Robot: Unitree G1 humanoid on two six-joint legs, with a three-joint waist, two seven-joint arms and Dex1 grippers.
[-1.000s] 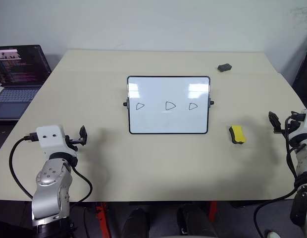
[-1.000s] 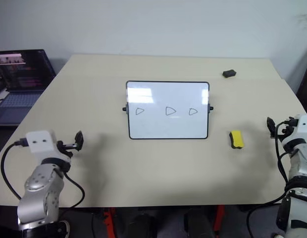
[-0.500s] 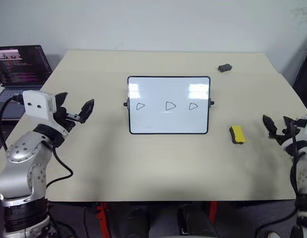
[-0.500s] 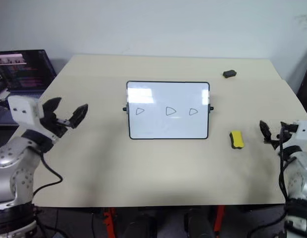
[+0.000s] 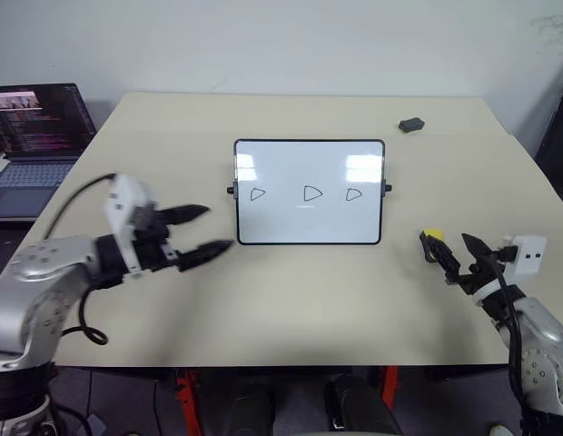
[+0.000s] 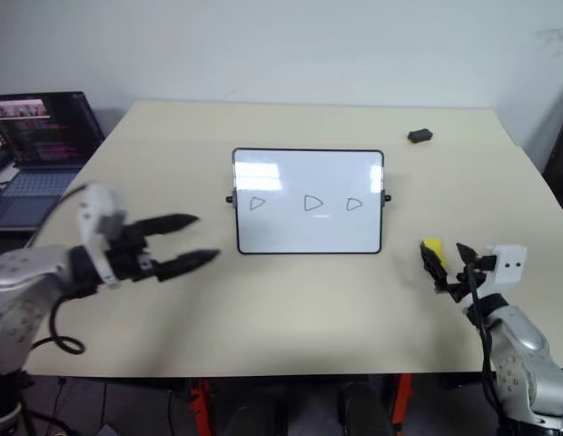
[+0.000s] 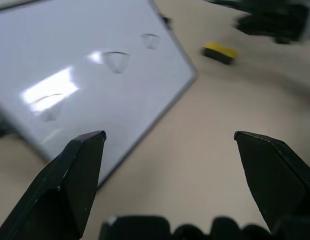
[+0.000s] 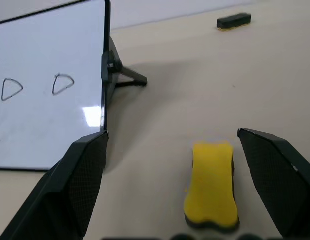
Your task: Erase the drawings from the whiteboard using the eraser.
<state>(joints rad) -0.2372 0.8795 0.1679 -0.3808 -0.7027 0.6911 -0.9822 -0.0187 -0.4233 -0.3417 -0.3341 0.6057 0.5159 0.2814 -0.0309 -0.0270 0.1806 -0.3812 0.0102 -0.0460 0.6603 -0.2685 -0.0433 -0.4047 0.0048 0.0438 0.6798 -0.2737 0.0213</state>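
The whiteboard (image 5: 309, 163) stands propped at the table's middle, with the drawings (image 5: 312, 193), three small sideways triangles, in a row across it. The yellow eraser (image 8: 211, 182) lies on the table to the board's right. My right gripper (image 5: 444, 240) is open just in front of it, its fingers hiding part of it in the eye views; in the right wrist view the eraser sits between the spread fingers (image 8: 80, 185), apart from both. My left gripper (image 5: 218, 227) is open and empty, pointing at the board's lower left corner, close to it but apart.
A small dark grey lump (image 5: 410, 124) lies at the table's far right. An open laptop (image 5: 32, 127) sits off the table's left side. The beige table (image 5: 291, 291) stretches bare in front of the board.
My left arm has swung right and turned its open gripper toward the board. My right gripper has moved left, up to the eraser. Board and eraser have not moved.
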